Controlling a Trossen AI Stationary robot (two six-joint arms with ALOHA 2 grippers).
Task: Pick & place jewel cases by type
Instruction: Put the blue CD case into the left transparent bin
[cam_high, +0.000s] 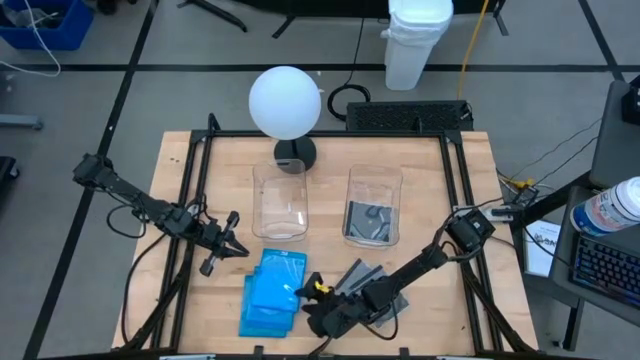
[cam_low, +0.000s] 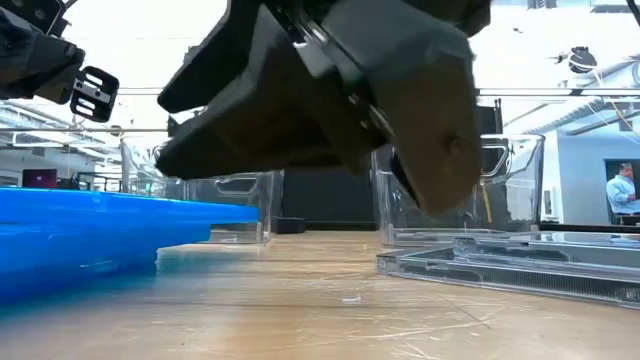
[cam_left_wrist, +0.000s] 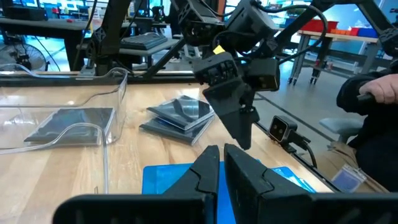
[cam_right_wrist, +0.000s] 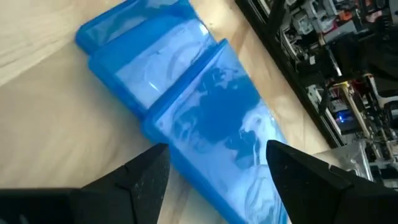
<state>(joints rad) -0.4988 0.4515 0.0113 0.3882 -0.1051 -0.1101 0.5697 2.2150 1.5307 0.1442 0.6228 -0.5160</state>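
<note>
Several bright blue jewel cases (cam_high: 268, 297) lie stacked and fanned on the table near its near edge; they also show in the right wrist view (cam_right_wrist: 205, 118). Clear/grey jewel cases (cam_high: 378, 287) lie in a loose pile to their right (cam_left_wrist: 183, 118). My right gripper (cam_high: 310, 305) is open and hovers just above the right side of the blue stack, both fingertips over the right edge of the top blue case (cam_right_wrist: 217, 168). My left gripper (cam_high: 228, 250) is shut and waits left of the blue stack, above the table. More grey cases (cam_high: 370, 222) lie in the right tub.
Two clear tubs stand mid-table: the left tub (cam_high: 280, 200) holds nothing I can see, the right tub (cam_high: 373, 178) holds grey cases. A white globe lamp (cam_high: 286, 102) stands behind them. Black frame rails (cam_high: 195, 180) border the table. A person (cam_left_wrist: 373, 93) is beyond the right side.
</note>
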